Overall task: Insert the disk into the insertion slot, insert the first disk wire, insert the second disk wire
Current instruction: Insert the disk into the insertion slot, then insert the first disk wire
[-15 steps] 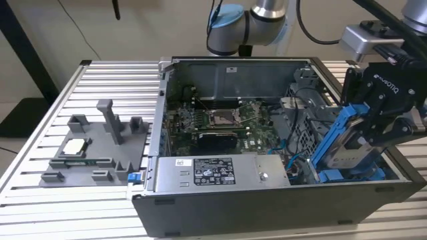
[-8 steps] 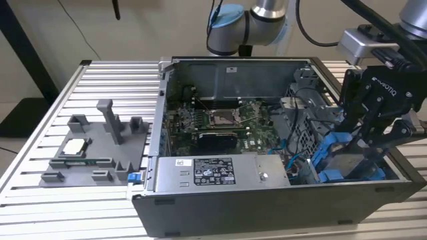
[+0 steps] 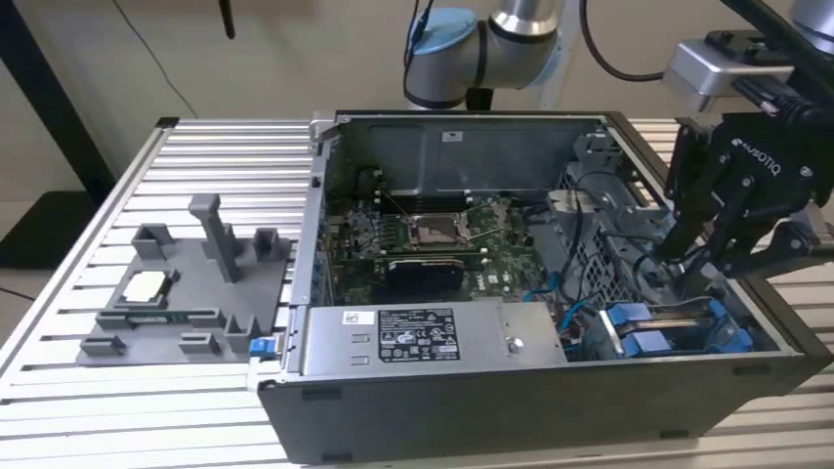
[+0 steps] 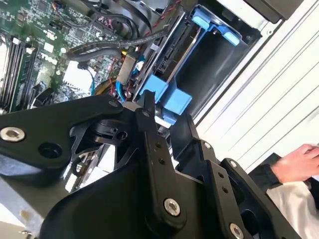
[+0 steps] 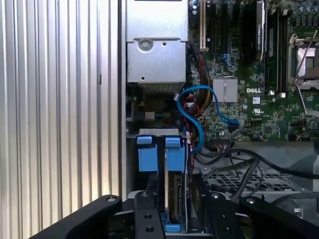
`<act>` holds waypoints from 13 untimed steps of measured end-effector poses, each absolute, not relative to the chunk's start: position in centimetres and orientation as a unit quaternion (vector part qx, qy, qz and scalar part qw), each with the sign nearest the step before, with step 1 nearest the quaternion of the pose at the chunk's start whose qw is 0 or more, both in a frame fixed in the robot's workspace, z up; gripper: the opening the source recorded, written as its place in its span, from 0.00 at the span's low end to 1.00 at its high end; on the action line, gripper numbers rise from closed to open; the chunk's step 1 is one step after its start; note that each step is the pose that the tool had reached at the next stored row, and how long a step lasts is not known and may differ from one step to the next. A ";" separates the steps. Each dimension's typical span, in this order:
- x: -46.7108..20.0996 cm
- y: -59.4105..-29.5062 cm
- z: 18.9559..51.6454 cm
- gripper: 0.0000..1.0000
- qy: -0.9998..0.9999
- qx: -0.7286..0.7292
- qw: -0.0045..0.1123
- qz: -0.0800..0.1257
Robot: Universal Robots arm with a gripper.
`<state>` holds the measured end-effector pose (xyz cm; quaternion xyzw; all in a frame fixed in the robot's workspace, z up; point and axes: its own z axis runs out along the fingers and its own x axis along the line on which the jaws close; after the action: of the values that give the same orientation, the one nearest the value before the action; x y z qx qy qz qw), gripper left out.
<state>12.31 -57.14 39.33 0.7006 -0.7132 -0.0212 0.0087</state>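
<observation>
Disk (image 5: pixel 174 199): stands on edge in its blue carrier inside the insertion slot, connector end towards the first wrist camera; it looks seated, though how deep is hard to judge.
Bench (image 3: pixel 53 391): slatted aluminium top carrying everything else.
Computer case (image 3: pixel 456 415): lies open on the bench, towards the edge at the exterior view's right.
Arm (image 3: pixel 509 39): reaches in from beyond the bench's far edge.
Fixture plate (image 3: pixel 195 283): grey, with upright posts, near the bench edge at the exterior view's left, well apart from the gripper.
Power-supply box (image 3: pixel 431 337): grey, labelled, along the case's near wall.
Motherboard (image 3: pixel 431 234): green, on the case floor, just beyond the power-supply box.
Gripper (image 3: pixel 710 269): hangs over the case's near corner at the exterior view's right, jaws part open and holding nothing; in the first wrist view its fingers (image 5: pixel 144 221) stand either side of the disk's end, with gaps showing.
Insertion slot (image 4: pixel 212 25): grey bay with blue rails in that same corner, directly under the gripper.
Blue cable (image 5: pixel 199 114): loops between the motherboard and the slot's end, its plug apart from the disk.
Person's hand (image 4: pixel 299 164): beside the bench, outside the case.
</observation>
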 end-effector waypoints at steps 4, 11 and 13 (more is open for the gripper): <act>12.3 -57.0 39.3 0.40 -0.712 0.701 -0.018 -0.044; 11.9 -56.8 39.2 0.40 -0.710 0.702 -0.050 -0.033; 11.7 -56.4 39.1 0.40 -0.710 0.702 -0.054 -0.032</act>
<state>11.72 -56.45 39.08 0.7018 -0.7096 -0.0318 -0.0537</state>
